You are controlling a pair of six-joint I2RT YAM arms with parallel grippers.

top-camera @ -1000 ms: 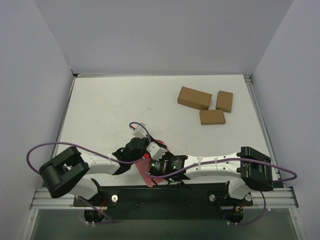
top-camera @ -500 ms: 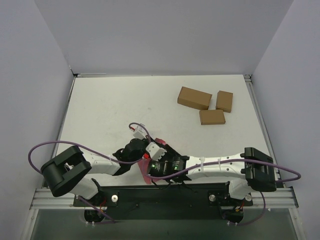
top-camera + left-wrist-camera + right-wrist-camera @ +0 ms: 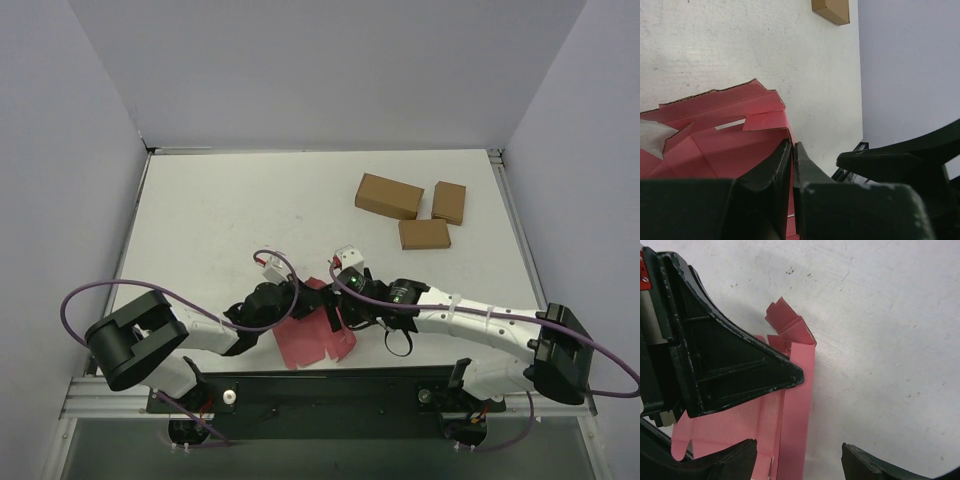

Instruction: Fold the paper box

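The white tabletop (image 3: 220, 220) is walled on the left, back and right. Its near edge runs along the black base rail (image 3: 330, 385) at the bottom of the top view. Bare white surface stretches across the middle and left of the frame. Three brown cardboard boxes (image 3: 389, 196) sit in the upper right, well apart from the arms.

The pink-red thin card paper box (image 3: 315, 335) lies low and centre, just beside that near edge, between the two wrists. It is a partly folded sheet with creased panels, notched tabs, a small slot and one side strip standing up. A crumpled tab shows at its upper corner in the right wrist view.

The left gripper (image 3: 792, 145) is pinched narrow on the raised strip. The right gripper (image 3: 799, 445) stands wide apart over the sheet's edge, holding nothing.
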